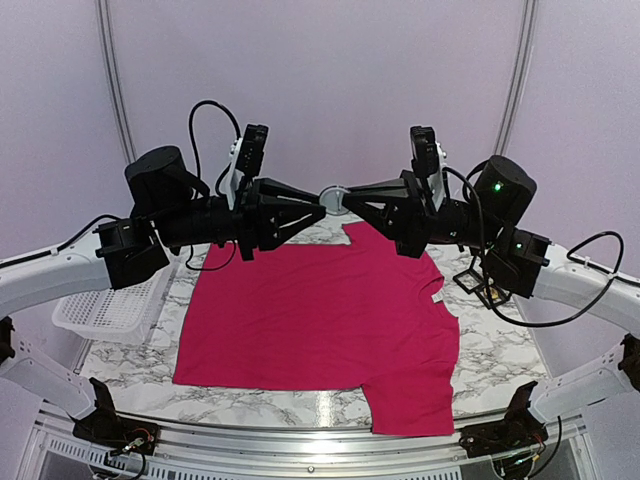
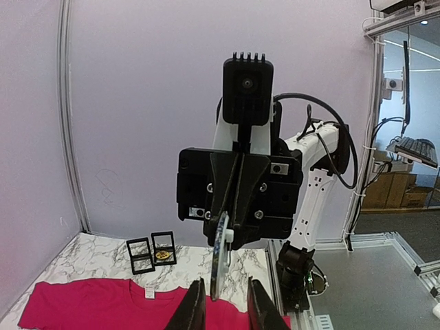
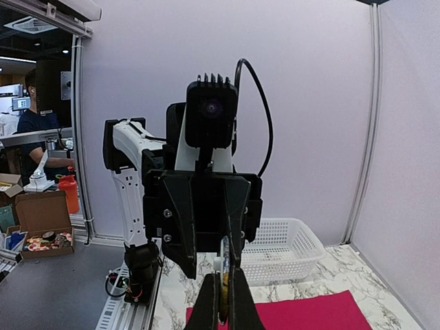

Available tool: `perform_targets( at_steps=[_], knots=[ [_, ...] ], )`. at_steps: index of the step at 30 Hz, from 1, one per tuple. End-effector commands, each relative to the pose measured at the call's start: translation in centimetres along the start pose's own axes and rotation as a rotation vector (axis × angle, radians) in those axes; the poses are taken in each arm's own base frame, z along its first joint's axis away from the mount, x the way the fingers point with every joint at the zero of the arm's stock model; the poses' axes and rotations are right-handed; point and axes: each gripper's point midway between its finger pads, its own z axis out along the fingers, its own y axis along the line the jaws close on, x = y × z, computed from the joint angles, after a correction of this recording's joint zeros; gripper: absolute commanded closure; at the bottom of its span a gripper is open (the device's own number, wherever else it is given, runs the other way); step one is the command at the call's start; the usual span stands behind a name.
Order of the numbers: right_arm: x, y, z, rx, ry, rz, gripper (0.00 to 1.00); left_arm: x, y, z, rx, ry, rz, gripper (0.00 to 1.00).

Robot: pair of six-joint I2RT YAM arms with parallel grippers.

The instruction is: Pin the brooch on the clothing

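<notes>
The brooch (image 1: 335,198), a round disc with a pale rim, is held in the air above the 12 o'clock edge of the crimson-pink T-shirt (image 1: 320,320), not touching the fabric. The right claw (image 3: 225,306) is clamped on it, fingers pressed against both faces (the disc shows edge-on in both wrist views). The left claw (image 2: 227,308) meets it tip to tip from the other side with its fingers parted, the disc's lower edge between them with a gap on each side. The T-shirt lies spread flat on the marble-patterned bench (image 1: 500,350), its white neck label (image 1: 437,297) at 3 o'clock. A white plastic basket (image 1: 110,305) sits at 9 o'clock of the shirt, and small black-framed boxes (image 1: 485,285) at 3 o'clock.
</notes>
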Motion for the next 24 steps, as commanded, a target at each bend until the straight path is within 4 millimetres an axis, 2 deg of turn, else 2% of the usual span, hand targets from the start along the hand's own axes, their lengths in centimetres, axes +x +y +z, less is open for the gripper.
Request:
perform_targets(
  at_steps=[1, 7, 12, 16, 19, 23, 24],
  knots=[
    [-2.3, 0.4, -0.3, -0.011, -0.044, -0.035, 1.0, -1.5, -0.6, 0.4, 0.03, -0.029, 0.006, 0.79],
    [-2.0, 0.4, -0.2, -0.01, -0.033, -0.03, 1.0, -1.6, -0.5, 0.5, 0.03, -0.03, 0.004, 1.0],
    [-1.7, 0.0, -0.3, 0.014, -0.027, -0.022, 1.0, -1.6, -0.6, 0.3, 0.027, -0.031, 0.013, 1.0],
    [-2.0, -0.2, -0.6, 0.03, -0.036, 0.006, 0.69, -1.5, -0.4, 0.2, 0.002, -0.033, 0.039, 1.0],
    [-2.0, -0.2, -0.8, 0.028, -0.047, 0.026, 0.58, -1.3, -0.4, 0.2, 0.0, -0.029, 0.05, 1.0],
    [-1.3, -0.2, -0.6, 0.02, -0.048, 0.069, 0.52, -1.1, -0.6, 0.2, -0.001, -0.027, 0.063, 1.0],
    [-1.1, -0.3, -0.4, 0.02, -0.044, 0.077, 0.45, -1.1, -0.7, 0.2, -0.001, -0.028, 0.065, 1.0]
  ],
)
